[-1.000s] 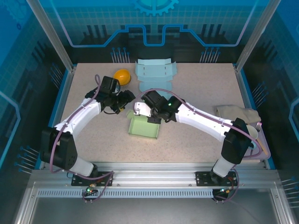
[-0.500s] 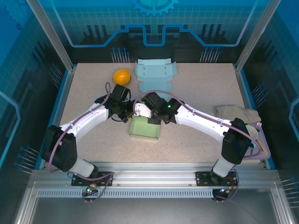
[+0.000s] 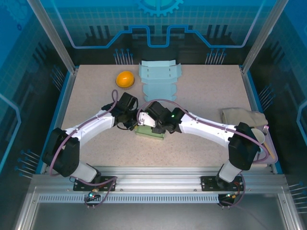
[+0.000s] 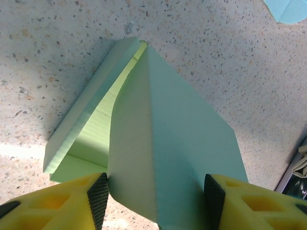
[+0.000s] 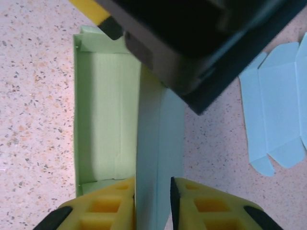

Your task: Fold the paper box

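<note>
Green paper box is lying at the middle of the speckled tabletop, partly folded, between the two tools. Left tool is being held at its left end, and right tool is being held over it from the far side. Both arms are bending in over it, so much of the box is being hidden in the top view.

Left wrist view: box is being seen with one flap raised in a ridge over the open tray, paler inside showing at left. Left tool is being held with jaws apart, and the flap's near end is lying between the black pads. Both pads are sitting right at the flap's sides. Whether it is being clamped cannot be told.

Right wrist view: box is being seen from above, open tray at left, with a long creased flap running along its right side. Right tool is being held with jaws a little apart. The flap is being seen flat in the gap and is reaching to the right-hand finger; whether it is being pinched cannot be told. The left tool's dark body is being seen across the top, over the box's far end.

Light-blue flat blank is lying at the far edge, well apart from the box, with an orange round thing just left of it. Crumpled cloth is lying at the right edge.
</note>
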`<action>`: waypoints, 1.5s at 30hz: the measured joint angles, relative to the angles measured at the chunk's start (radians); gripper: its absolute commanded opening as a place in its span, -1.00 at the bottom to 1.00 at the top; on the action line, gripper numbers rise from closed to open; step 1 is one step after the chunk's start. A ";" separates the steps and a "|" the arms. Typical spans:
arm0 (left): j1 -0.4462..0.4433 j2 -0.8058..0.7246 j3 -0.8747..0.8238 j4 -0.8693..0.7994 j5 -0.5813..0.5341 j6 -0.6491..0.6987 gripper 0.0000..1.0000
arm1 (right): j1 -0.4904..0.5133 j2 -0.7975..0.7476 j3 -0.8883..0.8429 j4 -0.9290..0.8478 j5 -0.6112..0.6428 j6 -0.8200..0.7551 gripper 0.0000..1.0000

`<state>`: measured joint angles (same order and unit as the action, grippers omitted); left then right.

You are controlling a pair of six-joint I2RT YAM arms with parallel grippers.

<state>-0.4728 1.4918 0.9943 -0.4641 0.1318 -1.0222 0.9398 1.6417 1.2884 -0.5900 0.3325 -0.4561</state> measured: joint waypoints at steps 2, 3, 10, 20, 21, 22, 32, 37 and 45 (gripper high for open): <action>-0.002 0.000 -0.001 0.001 -0.006 -0.001 0.11 | 0.000 -0.004 0.000 0.008 0.000 0.024 -0.12; -0.002 0.000 -0.002 0.002 -0.008 0.000 0.11 | 0.000 -0.008 0.000 0.009 0.000 0.034 -0.08; -0.002 0.000 -0.002 0.002 -0.022 0.000 0.11 | -0.005 -0.081 0.004 -0.008 -0.004 0.162 0.28; -0.003 0.011 -0.001 -0.002 -0.035 0.000 0.10 | -0.368 -0.406 -0.147 -0.011 -0.108 0.700 0.28; -0.003 0.013 -0.001 -0.001 -0.035 0.000 0.10 | -0.409 -0.443 -0.210 0.001 -0.117 0.753 0.25; -0.003 0.014 -0.001 -0.001 -0.035 0.000 0.10 | -0.425 -0.463 -0.253 0.005 -0.127 0.788 0.24; -0.012 0.026 0.040 -0.027 -0.039 -0.001 0.10 | -0.421 -0.361 -0.447 0.041 -0.262 0.901 0.18; -0.018 0.031 0.075 -0.049 -0.046 -0.001 0.10 | -0.368 -0.300 -0.443 0.068 -0.263 0.895 0.15; -0.034 0.050 0.124 -0.067 -0.058 -0.001 0.10 | -0.331 -0.256 -0.416 0.120 -0.323 0.910 0.16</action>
<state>-0.5068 1.5414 1.1183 -0.5312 0.0738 -1.0229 0.6090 1.3857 0.8726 -0.4702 0.0090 0.4541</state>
